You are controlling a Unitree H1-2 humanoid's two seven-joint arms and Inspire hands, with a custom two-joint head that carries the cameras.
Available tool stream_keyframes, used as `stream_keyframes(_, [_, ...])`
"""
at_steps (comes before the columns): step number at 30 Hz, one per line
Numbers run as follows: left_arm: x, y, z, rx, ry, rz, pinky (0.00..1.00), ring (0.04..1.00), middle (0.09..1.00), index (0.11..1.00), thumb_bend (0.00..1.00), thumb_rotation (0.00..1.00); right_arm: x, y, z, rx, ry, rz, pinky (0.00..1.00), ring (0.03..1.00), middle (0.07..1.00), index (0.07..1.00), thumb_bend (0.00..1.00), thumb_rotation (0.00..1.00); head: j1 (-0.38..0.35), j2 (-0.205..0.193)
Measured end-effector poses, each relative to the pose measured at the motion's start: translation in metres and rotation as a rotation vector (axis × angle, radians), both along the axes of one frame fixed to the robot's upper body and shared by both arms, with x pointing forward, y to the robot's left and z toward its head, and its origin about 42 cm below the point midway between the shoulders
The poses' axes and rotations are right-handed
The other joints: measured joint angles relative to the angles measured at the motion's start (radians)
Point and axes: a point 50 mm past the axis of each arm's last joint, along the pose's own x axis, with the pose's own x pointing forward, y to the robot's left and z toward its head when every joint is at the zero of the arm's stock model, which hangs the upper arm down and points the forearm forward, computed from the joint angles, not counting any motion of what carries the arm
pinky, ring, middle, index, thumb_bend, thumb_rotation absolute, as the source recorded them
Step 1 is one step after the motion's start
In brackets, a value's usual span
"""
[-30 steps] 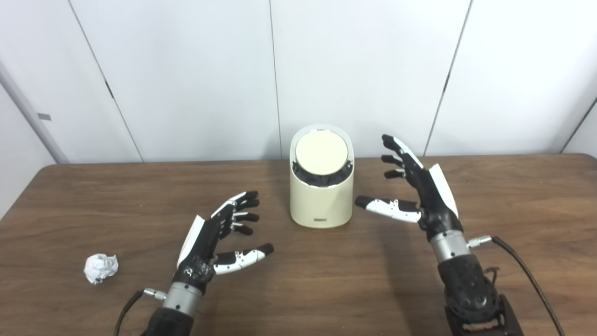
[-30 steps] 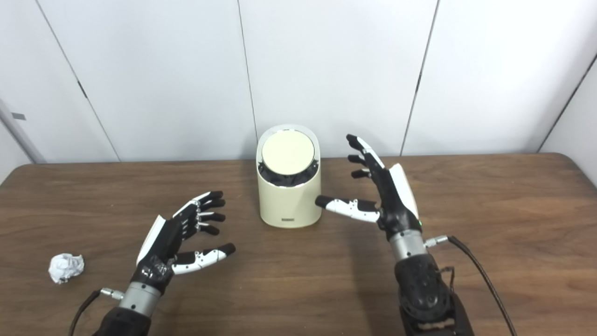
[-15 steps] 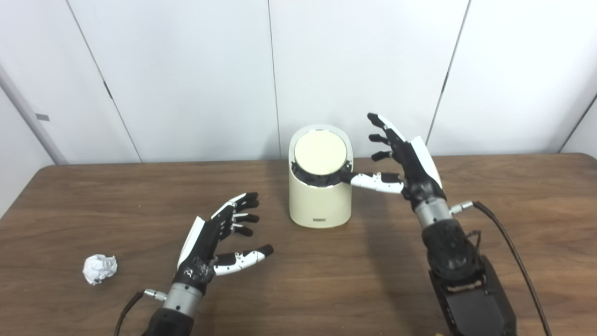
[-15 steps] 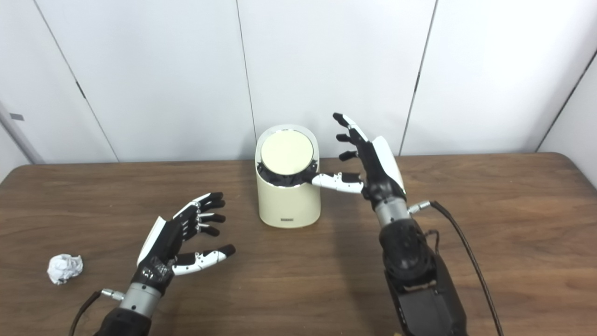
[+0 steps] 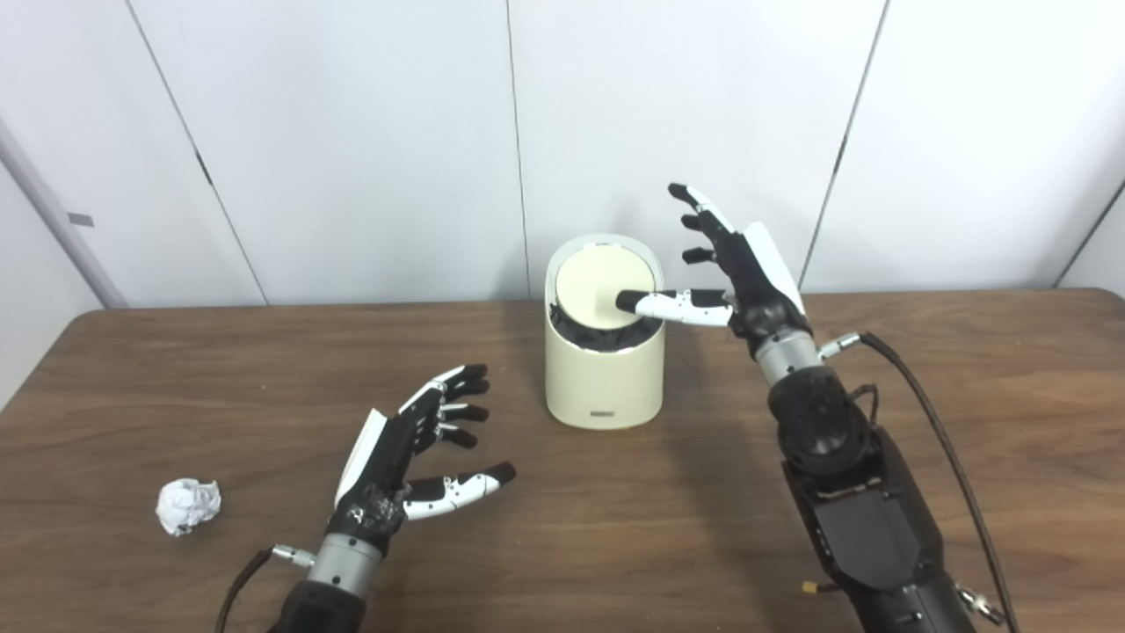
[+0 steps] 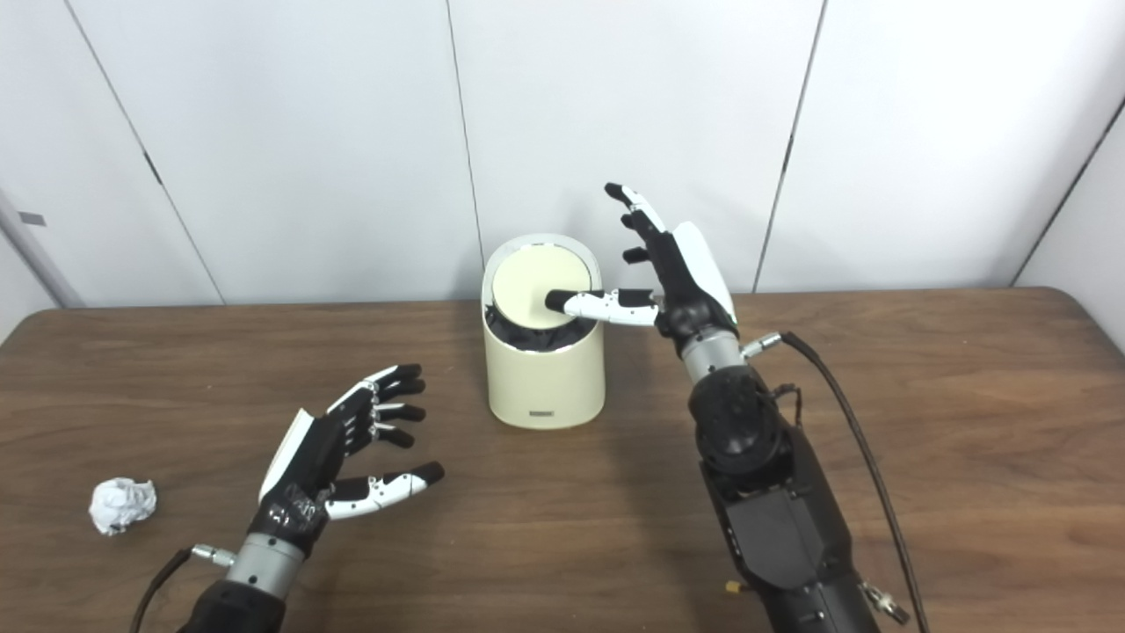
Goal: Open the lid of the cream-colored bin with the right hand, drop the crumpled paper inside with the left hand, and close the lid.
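Observation:
The cream-colored bin [image 5: 603, 378] stands at the middle back of the table, its round lid [image 5: 593, 288] closed and tilted toward me. My right hand [image 5: 734, 268] is open just right of the bin's top, its thumb reaching over the lid's right part; its other fingers point up. I cannot tell whether the thumb touches the lid. The crumpled white paper [image 5: 187, 505] lies on the table at front left. My left hand [image 5: 413, 444] is open and empty, hovering right of the paper and front left of the bin.
The brown wooden table [image 5: 562, 545] runs across the whole view. White wall panels [image 5: 352, 132] stand right behind the bin. A black cable [image 5: 940, 440] trails from my right wrist over the table's right side.
My right hand rose and moved left from beside the bin to its top, bringing the thumb over the lid. The left hand, the paper and the bin stayed put.

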Motion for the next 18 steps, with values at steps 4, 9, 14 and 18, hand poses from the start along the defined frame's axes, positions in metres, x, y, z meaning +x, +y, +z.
stream_keyframes(4, [0.0,0.0,0.0,0.001,0.0,0.0,0.63,0.738,0.826,0.855,0.71,0.04,0.006,0.004,-0.003,-0.031,0.01,-0.011,0.62,0.813,0.923,0.927,0.85,0.43,0.0,0.0])
stream_keyframes(9, [0.0,0.0,0.0,0.001,0.0,0.001,0.63,0.741,0.827,0.856,0.71,0.04,0.01,0.009,0.002,-0.042,0.006,-0.022,0.61,0.812,0.919,0.921,0.87,0.44,0.0,0.002])
stream_keyframes(14, [0.0,-0.001,0.0,-0.003,0.0,0.002,0.62,0.737,0.826,0.854,0.71,0.03,0.011,0.017,0.004,-0.047,0.01,-0.017,0.62,0.832,0.923,0.923,0.86,0.42,0.002,0.002])
stream_keyframes(18, [0.0,-0.002,0.0,-0.002,-0.001,0.002,0.63,0.737,0.825,0.853,0.71,0.04,0.016,0.019,0.001,-0.054,0.027,-0.018,0.62,0.83,0.921,0.921,0.86,0.42,0.0,0.003])
